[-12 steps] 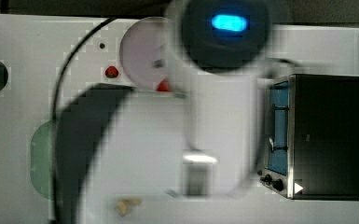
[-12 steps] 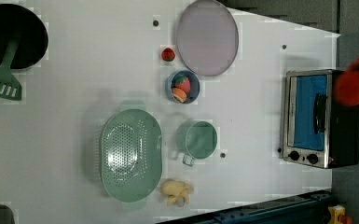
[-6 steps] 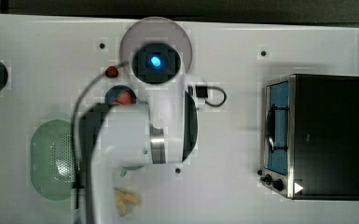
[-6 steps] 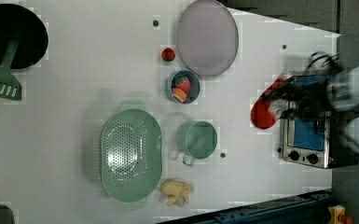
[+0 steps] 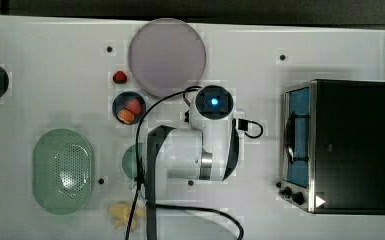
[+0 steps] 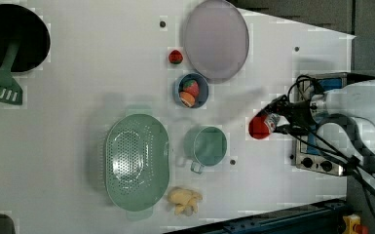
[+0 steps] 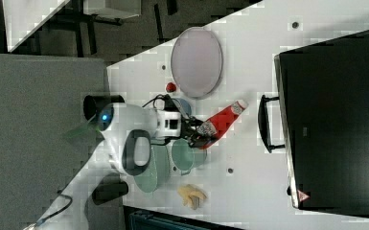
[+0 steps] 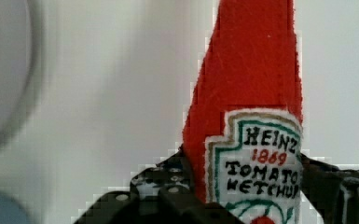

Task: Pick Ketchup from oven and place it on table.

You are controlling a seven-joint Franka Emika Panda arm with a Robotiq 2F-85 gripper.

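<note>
Ketchup [image 7: 223,120] sits clamped in the gripper [image 8: 242,196] near its base, above the table [image 6: 102,73]; probably it tips toward the mug [image 7: 188,155] if released high.

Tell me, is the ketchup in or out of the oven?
Out: the end effector holds the ketchup over the table, clear of the oven.

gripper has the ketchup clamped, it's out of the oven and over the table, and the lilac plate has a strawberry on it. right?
One slip: the lilac plate is bare. In the top view the strawberry lies on the table beside the plate, at the top view's left of it. The rest holds: the gripper has the ketchup clamped, out of the oven, over the table.
</note>
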